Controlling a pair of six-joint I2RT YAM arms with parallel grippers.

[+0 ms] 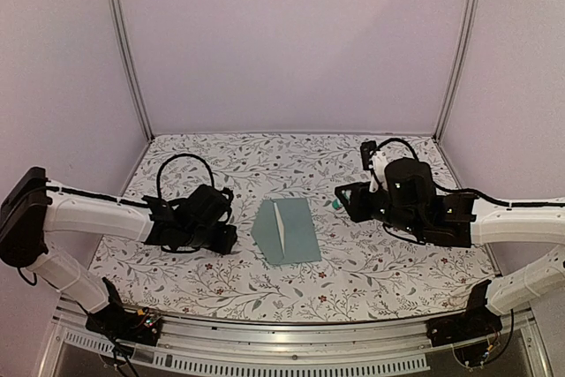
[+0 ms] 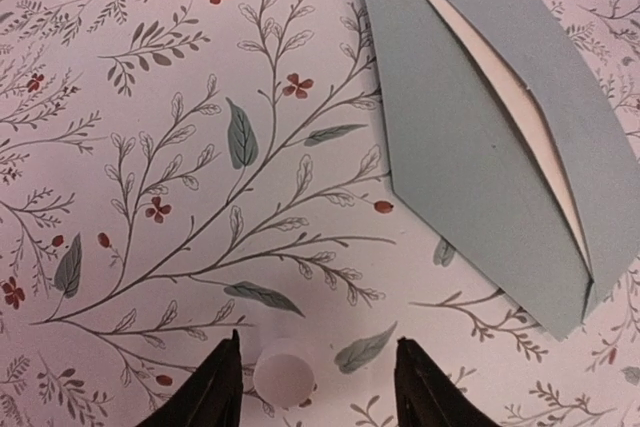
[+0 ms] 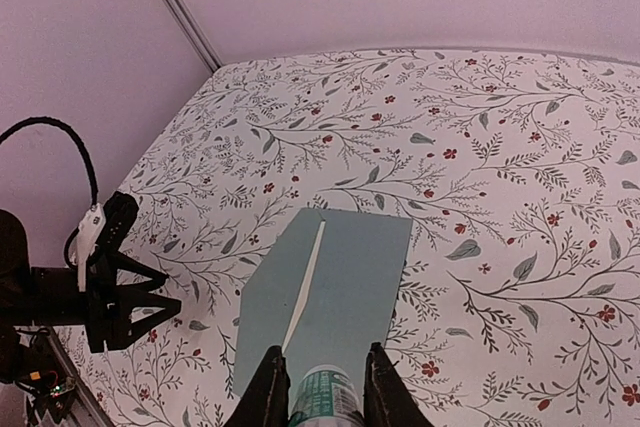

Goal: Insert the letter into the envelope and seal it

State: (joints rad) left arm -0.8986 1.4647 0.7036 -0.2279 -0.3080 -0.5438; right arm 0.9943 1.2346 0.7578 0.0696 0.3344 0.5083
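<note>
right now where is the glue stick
The glue stick is clamped in the right gripper, at the bottom edge of the right wrist view. From the top camera it hangs just right of the envelope.

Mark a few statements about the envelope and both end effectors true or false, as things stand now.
1. The right end effector grips a glue stick. True.
2. The envelope is held up in the air. False: it lies on the table.
3. The envelope is sealed tight all along. False: a whitish gap runs along its opening.
4. A small white cap lies between the fingers of the left end effector. True.
</note>
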